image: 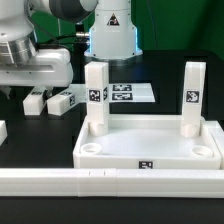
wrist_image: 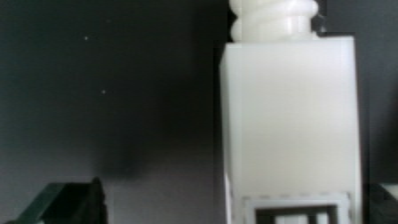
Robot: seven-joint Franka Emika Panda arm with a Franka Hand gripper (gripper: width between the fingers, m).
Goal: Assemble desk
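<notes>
The white desk top (image: pixel 150 158) lies tray-side up near the front of the table. Two white tagged legs stand upright in its far corner sockets, one (image: pixel 96 95) toward the exterior view's left and one (image: pixel 193 95) toward its right. Two more legs (image: pixel 60 100) (image: pixel 33 101) lie loose on the black table at the left. My gripper (image: pixel 38 78) hangs just above them. In the wrist view a lying leg (wrist_image: pixel 285 120), threaded tip away from me, sits between my open gripper's (wrist_image: pixel 231 212) jaws. One dark finger (wrist_image: pixel 71 205) stands well apart from the leg.
The marker board (image: pixel 125 93) lies flat behind the desk top. A long white rail bar (image: pixel 110 181) runs along the front edge. The arm's white base (image: pixel 110 30) stands at the back. A small white piece (image: pixel 2 131) shows at the left edge.
</notes>
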